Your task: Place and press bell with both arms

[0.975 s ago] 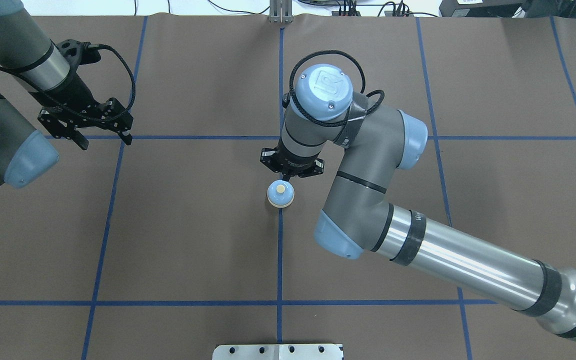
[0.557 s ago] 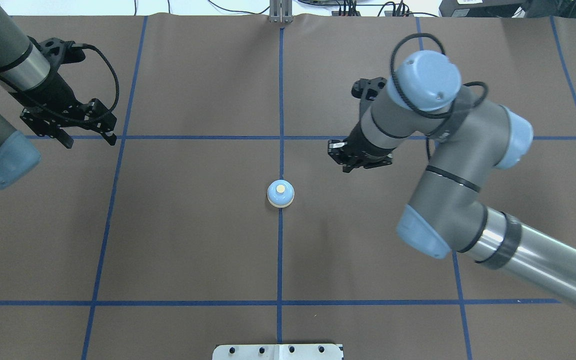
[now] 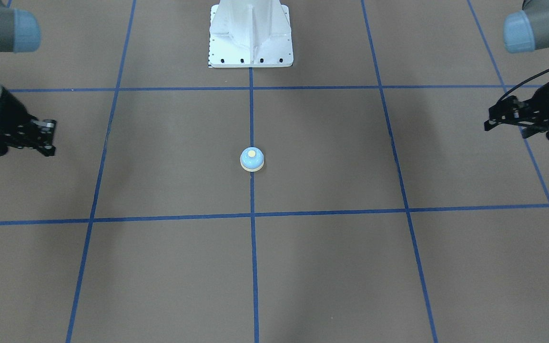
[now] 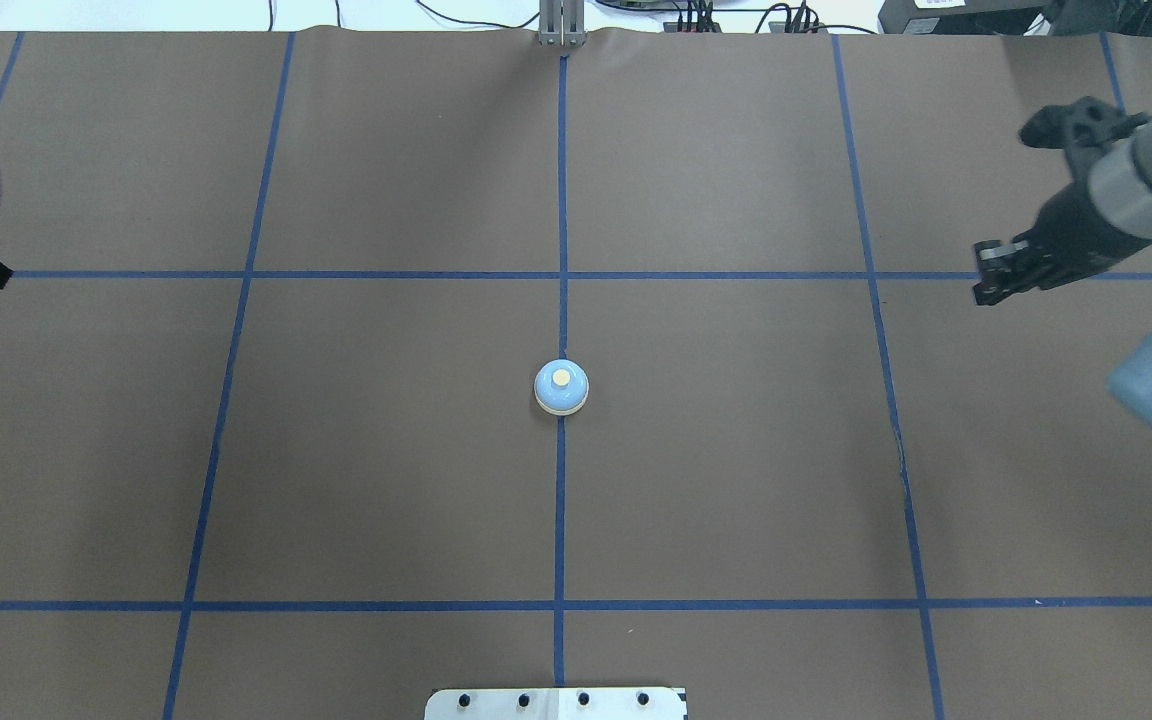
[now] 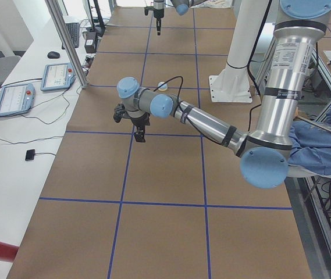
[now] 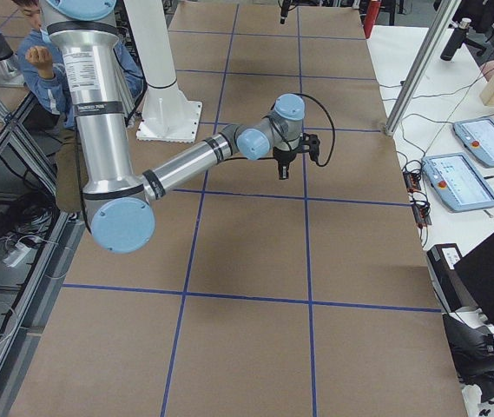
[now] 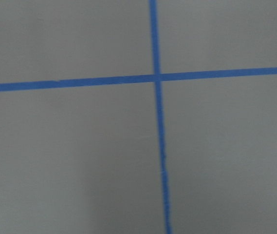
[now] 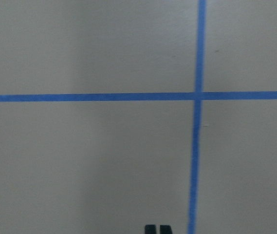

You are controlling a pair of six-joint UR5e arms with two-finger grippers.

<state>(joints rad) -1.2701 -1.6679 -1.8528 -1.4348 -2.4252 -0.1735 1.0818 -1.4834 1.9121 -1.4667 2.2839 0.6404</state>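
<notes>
The small light-blue dome bell with a cream button [image 4: 561,387] stands mid-bench [image 4: 386,470] on a blue tape line [image 4: 560,520]. My right pincer [image 4: 984,288], tips together and empty, hangs well away at three o'clock. My left pincer [image 3: 491,121] is at nine, and it is wide open. For a good press I'd descend squarely onto the button, lightly.

Quick headcount: one bell [image 4: 561,386], that's it. Two arms, the left arm [image 5: 206,125] and the right arm [image 6: 186,165], with one tool each, so two tools total: left tool [image 5: 139,133] and right tool [image 4: 984,288]. One white pedestal base [image 3: 250,33] at the robot-side edge of the one table [image 4: 386,480]. The overhead view shows two blue tape lines [image 4: 386,275] going side to side and five going front to back. Past the table's far edge are two touchscreen pendants [image 5: 60,77]. Past the robot-side edge, one person in blue [image 5: 322,151].
</notes>
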